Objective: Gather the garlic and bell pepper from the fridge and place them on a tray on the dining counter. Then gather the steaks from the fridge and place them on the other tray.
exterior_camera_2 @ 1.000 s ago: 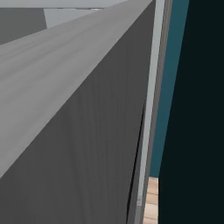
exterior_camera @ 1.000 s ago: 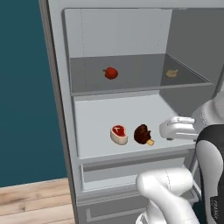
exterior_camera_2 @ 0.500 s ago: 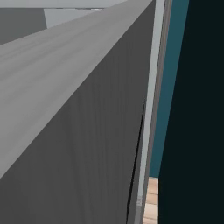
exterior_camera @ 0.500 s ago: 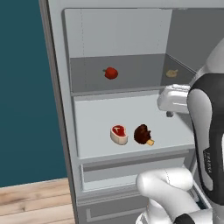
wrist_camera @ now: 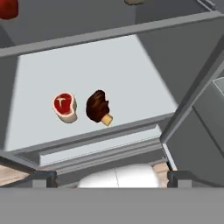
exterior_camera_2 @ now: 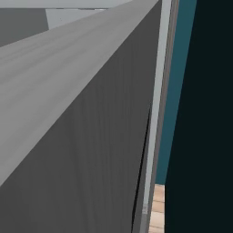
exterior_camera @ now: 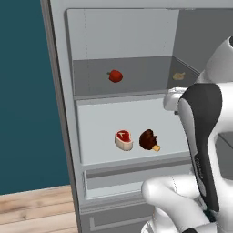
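My gripper (wrist_camera: 111,177) spread wide, holding nothing, facing the open fridge (exterior_camera: 63,136), steaks (wrist_camera: 83,106) below, bell pepper (wrist_camera: 8,8) and garlic (wrist_camera: 133,1) cut off at frame top.

The fridge (exterior_camera: 63,136) stands open with two pale grey shelves. On the upper shelf (exterior_camera: 91,86) lie the red bell pepper (exterior_camera: 115,76) at centre and the garlic (exterior_camera: 178,76) far right. On the lower shelf (exterior_camera: 100,123) the raw steak (exterior_camera: 124,139) lies just left of the brown steak (exterior_camera: 149,139).

A teal wall (exterior_camera: 22,100) meets a pale wooden plank floor (exterior_camera: 32,209), apparently evenly lit.
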Controlling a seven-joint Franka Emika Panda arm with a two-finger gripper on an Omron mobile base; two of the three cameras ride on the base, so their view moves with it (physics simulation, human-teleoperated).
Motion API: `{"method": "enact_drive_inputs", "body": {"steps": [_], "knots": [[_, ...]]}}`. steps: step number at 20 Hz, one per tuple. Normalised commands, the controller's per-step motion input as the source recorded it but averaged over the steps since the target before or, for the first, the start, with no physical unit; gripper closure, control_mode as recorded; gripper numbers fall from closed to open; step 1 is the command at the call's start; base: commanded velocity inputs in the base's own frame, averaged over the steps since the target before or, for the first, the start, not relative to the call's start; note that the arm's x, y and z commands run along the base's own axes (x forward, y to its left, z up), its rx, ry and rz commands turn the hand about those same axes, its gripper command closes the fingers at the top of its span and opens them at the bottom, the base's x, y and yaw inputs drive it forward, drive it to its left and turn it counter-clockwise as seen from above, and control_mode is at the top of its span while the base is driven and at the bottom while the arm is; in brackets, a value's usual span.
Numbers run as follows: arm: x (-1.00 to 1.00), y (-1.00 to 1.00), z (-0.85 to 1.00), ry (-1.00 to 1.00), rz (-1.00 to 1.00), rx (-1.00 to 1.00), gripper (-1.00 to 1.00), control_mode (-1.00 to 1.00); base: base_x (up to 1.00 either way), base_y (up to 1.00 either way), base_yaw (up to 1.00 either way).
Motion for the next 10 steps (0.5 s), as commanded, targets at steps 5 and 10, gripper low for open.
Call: {"method": "enact_drive_inputs", "body": {"steps": [5, 10], "knots": [[0.27, -0.14, -0.09, -0.3, 0.0, -0.08, -1.0, -1.0, 0.0, 0.0, 0.0], [0.28, -0.07, 0.16, -0.03, 0.0, 0.0, -1.0, -1.0, 0.0, 0.0, 0.0]]}}
